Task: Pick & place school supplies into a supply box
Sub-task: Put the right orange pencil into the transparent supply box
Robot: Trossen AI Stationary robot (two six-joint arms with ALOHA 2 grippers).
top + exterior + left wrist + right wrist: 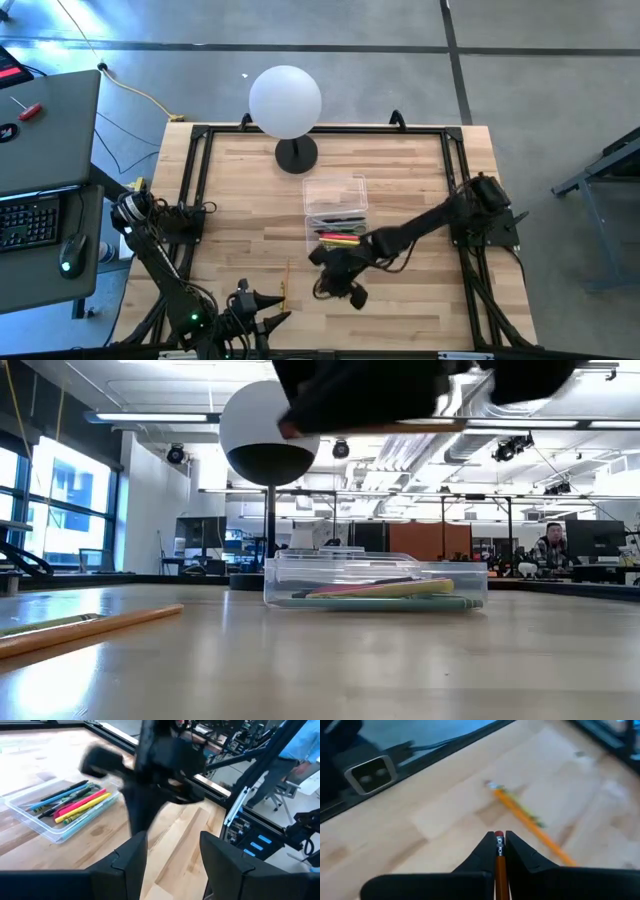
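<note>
The clear supply box (335, 192) lies open near the table's middle, in front of the lamp. It holds several pens and pencils (75, 802): yellow, pink, green, blue and black. My right gripper (340, 278) hovers just near of the box, shut on an orange pencil (499, 865). A second yellow-orange pencil (284, 283) lies flat on the table to its left, also seen in the right wrist view (530, 822) and the low view (95, 628). My left gripper (172, 855) waits open at the table's near edge. No scissors show. My right gripper pinches the orange pencil between its two fingers, close to the red eraser end (498, 839), which just shows at the fingertips. The fingers lie along the pencil. It is lifted clear of the table and roughly level in the low view (440, 426).
A white globe lamp (285, 100) on a black base (296, 155) stands behind the box toward the far edge. A black frame (200, 180) runs around the tabletop. Bare wood lies left and right of the box. A person sits in the room beyond (550, 545).
</note>
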